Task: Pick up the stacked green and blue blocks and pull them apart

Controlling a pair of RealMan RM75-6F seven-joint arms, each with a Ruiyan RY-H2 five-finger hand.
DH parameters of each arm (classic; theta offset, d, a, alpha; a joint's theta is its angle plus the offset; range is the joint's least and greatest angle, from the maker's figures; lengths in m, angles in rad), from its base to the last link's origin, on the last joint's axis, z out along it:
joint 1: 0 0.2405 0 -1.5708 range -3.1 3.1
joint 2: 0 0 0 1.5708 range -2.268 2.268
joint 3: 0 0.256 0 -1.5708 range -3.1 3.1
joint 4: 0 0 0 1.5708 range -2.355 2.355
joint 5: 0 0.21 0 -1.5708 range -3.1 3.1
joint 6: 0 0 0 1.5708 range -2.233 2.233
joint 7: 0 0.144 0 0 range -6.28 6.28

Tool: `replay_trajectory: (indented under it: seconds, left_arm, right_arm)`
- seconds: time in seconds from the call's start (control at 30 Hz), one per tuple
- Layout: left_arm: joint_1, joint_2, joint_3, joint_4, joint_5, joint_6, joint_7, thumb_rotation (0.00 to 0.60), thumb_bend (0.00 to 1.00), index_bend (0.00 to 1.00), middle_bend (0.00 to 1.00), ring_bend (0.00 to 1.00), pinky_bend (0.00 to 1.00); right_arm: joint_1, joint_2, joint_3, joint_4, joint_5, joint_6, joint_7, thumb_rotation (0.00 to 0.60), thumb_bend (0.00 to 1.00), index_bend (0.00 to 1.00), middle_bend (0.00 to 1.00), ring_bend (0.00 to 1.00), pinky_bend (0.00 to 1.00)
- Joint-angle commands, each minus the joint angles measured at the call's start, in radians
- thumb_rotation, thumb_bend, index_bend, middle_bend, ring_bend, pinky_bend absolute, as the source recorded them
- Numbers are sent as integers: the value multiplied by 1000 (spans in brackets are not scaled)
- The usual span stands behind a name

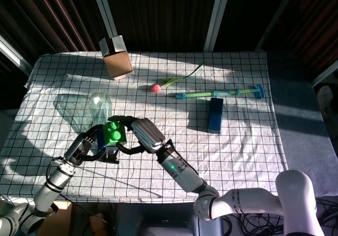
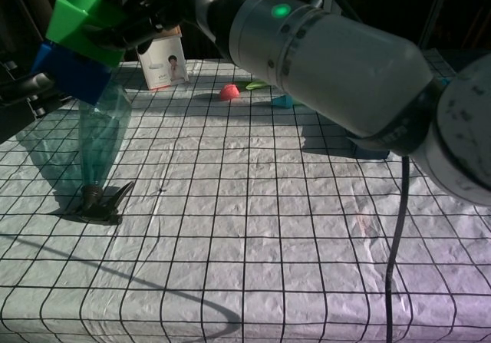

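Observation:
The green block (image 1: 113,134) sits on top of the blue block (image 1: 101,142), both held above the table at the front left. In the chest view the green block (image 2: 80,13) looks tilted and shifted slightly off the blue block (image 2: 73,70), and they still touch. My right hand (image 1: 146,135) grips the green block from the right. My left hand (image 1: 84,147) holds the blue block from the left and below. The chest view has my right hand (image 2: 157,5) at the top and dark fingers of my left hand (image 2: 23,90) at the left edge.
A clear bottle (image 1: 98,107) stands neck-down just behind the blocks. At the back are a cardboard box (image 1: 117,59), a pink tulip (image 1: 155,87) and a long green-blue pump (image 1: 219,93). A blue box (image 1: 215,114) lies right of centre on the checked cloth (image 1: 248,141).

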State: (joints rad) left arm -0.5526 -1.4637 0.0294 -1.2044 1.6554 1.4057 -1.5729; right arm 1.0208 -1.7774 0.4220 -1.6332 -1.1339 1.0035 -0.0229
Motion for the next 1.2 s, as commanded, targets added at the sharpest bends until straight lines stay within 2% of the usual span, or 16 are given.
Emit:
replay_trajectory:
  seconds: [0.03,0.27,0.43,0.53,0.7,0.73,0.87,1.03,1.2]
  left_arm:
    - [7,3,-16,-31,-29,-6,13,600,694,694,779,345,135]
    - [40,58,-27,-84,-42,22,33,600,751,719,822,395,180]
    - [70,99,-27,-105,-37,60,34,600,751,722,829,416,274]
    - [93,126,-24,-106,-42,77,81,600,755,721,829,419,324]
    - [146,158,-24,-115,-122,46,410,600,756,716,834,424,362]
    - [157,163,-18,-120,-155,15,532,600,757,715,835,426,357]
    - [171,156,-7,-151,-225,-61,839,600,755,715,840,426,285]
    - [179,115,3,-179,-259,-119,1059,600,749,709,827,425,256]
    - [199,59,0,-154,-265,-101,1254,600,730,706,818,425,224]
  right_arm:
    - [-3,4,-1,-2,-2,2,3,600,363,902,619,516,445]
    - [-53,80,7,-40,-52,44,50,600,363,902,620,516,445]
    - [-95,146,18,-49,-53,53,109,600,363,902,620,516,445]
    - [-120,183,11,-42,-61,55,133,600,363,902,620,516,445]
    - [-173,238,-57,17,-105,65,133,600,362,902,619,516,445]
    - [-187,248,-86,47,-113,62,120,600,362,902,620,516,445]
    - [-212,251,-160,138,-110,25,83,600,363,902,619,516,445]
    - [-222,213,-226,242,-94,-39,50,600,363,901,620,516,445]
    - [-221,166,-269,330,-91,-94,21,600,363,856,619,510,444]
